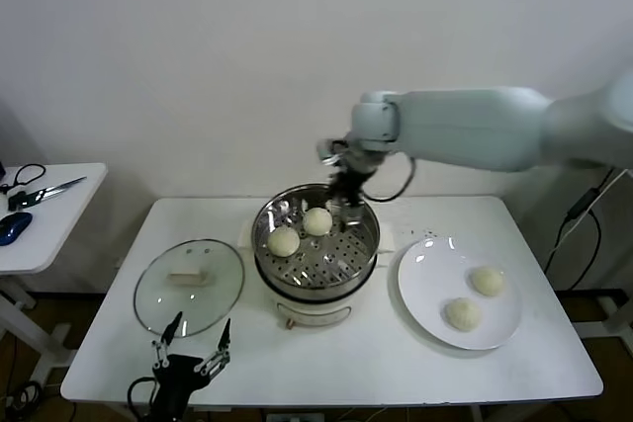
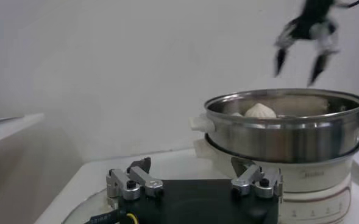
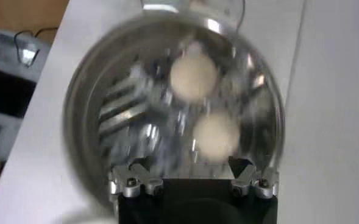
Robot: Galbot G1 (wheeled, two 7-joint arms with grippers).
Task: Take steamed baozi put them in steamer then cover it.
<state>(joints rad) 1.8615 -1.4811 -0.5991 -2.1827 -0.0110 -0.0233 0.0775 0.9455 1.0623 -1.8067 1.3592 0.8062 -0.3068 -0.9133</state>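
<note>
So the steamer sits dead center of the head view on the white table, shiny pot on its cream base. Two baozi are inside on the perforated tray: one toward the back, one just left of it and a bit nearer the camera. They look close together, maybe touching, hard to say from the blurry right wrist view. The other two baozi are on the white plate in the lower right of the frame, one farther back and one nearer the front edge, a little apart.

The right gripper hangs over the back rim of the steamer, arm reaching in from the upper right, jaws spread wide with nothing between them. The left wrist view catches it in its upper right corner, fingers splayed above the pot.

The cover lies flat on the table left of the steamer, handle up, apart from the pot. The left gripper sits at the bottom left of the frame, just in front of the cover, also wide open and empty.

There's a side table at the far left with scissors on it.
</note>
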